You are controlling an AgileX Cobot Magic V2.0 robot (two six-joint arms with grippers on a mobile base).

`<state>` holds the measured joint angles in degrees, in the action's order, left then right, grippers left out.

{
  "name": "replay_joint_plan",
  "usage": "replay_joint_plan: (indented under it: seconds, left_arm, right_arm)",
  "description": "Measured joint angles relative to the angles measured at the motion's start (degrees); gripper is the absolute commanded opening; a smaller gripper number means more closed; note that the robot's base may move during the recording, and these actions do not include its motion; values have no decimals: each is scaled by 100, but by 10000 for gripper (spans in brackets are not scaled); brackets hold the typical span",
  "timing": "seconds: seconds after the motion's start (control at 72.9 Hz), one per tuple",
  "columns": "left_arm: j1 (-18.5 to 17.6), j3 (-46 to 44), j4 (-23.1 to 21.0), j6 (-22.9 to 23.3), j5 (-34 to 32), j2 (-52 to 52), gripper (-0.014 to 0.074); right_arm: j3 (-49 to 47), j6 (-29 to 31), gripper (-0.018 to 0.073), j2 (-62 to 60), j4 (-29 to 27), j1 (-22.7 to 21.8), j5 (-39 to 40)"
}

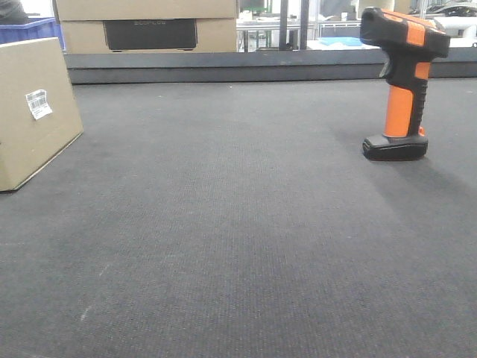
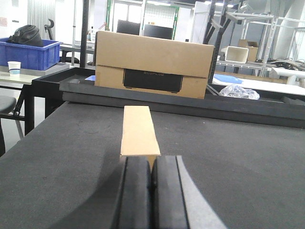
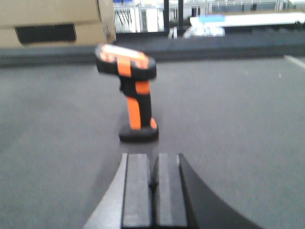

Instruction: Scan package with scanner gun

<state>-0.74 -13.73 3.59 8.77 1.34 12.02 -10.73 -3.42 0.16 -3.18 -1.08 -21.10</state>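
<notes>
The package point(image 1: 33, 112), a plain brown box with a small white barcode label point(image 1: 39, 104), rests on the dark mat at the far left. In the left wrist view I look along its narrow top point(image 2: 139, 129), which lies just beyond my left gripper point(image 2: 152, 160); the fingers are shut together with nothing between them. The scanner gun point(image 1: 402, 82) stands upright on its black base at the right, its head pointing left. My right gripper point(image 3: 153, 160) is shut and empty, a short way in front of the scanner gun point(image 3: 133, 95). Neither gripper shows in the front view.
A larger brown box with a dark panel point(image 2: 152, 64) sits on the raised ledge point(image 1: 246, 68) behind the mat. A blue bin point(image 2: 28, 52) and a paper cup point(image 2: 14, 68) are on a side table to the left. Racks and clutter fill the background.
</notes>
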Motion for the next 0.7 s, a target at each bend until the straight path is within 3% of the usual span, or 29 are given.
replay_joint_plan:
  seconds: [0.467, 0.7]
  left_arm:
    - [0, 0, 0, 0, 0, 0, -111]
    - [0, 0, 0, 0, 0, 0, -111]
  right_arm:
    - [190, 59, -162, 0, 84, 0, 169]
    - [988, 243, -162, 0, 267, 0, 1790]
